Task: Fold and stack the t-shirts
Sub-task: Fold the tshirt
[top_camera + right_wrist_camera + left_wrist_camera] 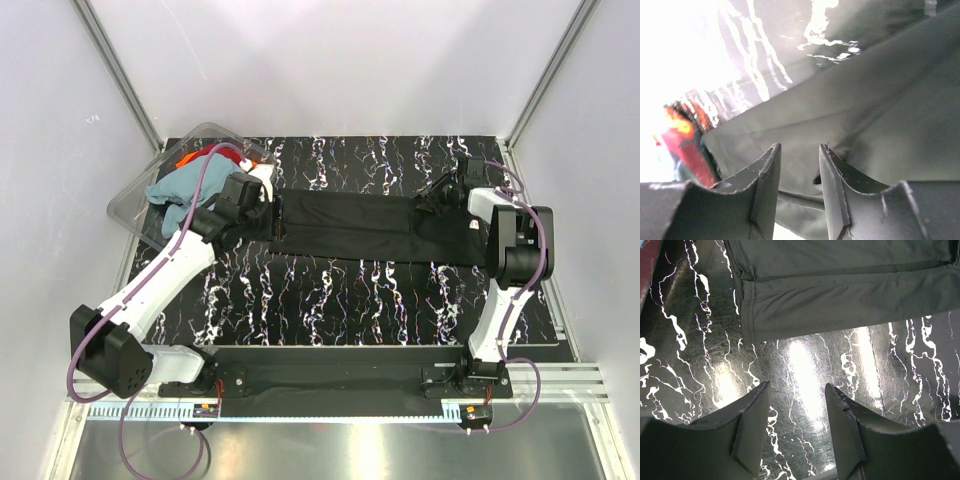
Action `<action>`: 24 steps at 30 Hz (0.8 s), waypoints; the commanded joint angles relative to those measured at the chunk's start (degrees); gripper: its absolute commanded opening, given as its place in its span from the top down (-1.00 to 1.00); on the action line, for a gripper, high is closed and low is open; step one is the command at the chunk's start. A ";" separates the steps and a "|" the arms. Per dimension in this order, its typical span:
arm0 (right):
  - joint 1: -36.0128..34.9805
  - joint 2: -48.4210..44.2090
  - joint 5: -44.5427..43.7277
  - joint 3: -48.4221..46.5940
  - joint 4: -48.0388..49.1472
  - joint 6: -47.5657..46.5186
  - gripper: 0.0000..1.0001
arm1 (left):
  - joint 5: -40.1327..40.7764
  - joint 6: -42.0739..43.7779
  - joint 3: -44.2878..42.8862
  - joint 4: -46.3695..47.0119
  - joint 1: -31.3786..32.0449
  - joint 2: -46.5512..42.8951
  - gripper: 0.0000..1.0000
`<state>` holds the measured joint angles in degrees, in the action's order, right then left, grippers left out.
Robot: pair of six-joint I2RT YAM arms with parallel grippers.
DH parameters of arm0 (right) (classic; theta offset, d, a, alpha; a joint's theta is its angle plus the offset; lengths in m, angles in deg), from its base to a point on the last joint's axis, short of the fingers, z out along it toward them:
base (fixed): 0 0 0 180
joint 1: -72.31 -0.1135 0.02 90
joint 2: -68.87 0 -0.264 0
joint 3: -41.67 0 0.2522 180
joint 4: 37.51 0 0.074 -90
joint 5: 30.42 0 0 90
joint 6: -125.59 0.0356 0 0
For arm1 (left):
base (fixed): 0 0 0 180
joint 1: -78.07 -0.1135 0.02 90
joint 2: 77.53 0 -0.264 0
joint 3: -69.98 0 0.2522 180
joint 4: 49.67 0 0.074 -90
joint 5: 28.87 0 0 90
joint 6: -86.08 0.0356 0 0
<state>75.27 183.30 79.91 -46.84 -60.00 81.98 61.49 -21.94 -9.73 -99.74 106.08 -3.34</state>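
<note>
Plain black cloth t-shirt (370,228) lies mid-table as a long strip; crosswise fold judged next, needing an end pinched
Clear plastic tub (125,205) at 10 o'clock holds dusty teal-blue shirt (178,188) and red-orange shirt (203,153). Wrist views alone show the fingers: left gripper (797,387) parted, empty, short of the hem; right gripper (799,147) parted over cloth, gripping nothing

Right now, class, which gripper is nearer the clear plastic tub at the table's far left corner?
Left. The left gripper is at the black t-shirt's left end, just beside the tub. The right gripper is at the shirt's opposite end, well away from it.
</note>
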 commanded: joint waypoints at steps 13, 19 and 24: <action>-0.32 -7.21 1.46 3.73 -6.30 -4.55 0.53 | -9.41 -0.44 -14.54 -0.06 -0.24 20.44 0.04; -0.59 -0.97 2.78 0.22 -5.86 -7.63 0.70 | -6.17 -0.44 -20.79 -0.25 -0.24 28.35 0.07; -0.76 4.92 4.71 -3.13 -4.54 -8.16 0.74 | -2.39 -0.08 -23.87 -2.18 -0.24 36.09 0.07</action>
<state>75.18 186.31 83.17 -46.07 -65.73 75.67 56.44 -22.38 -31.00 -101.01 106.08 29.27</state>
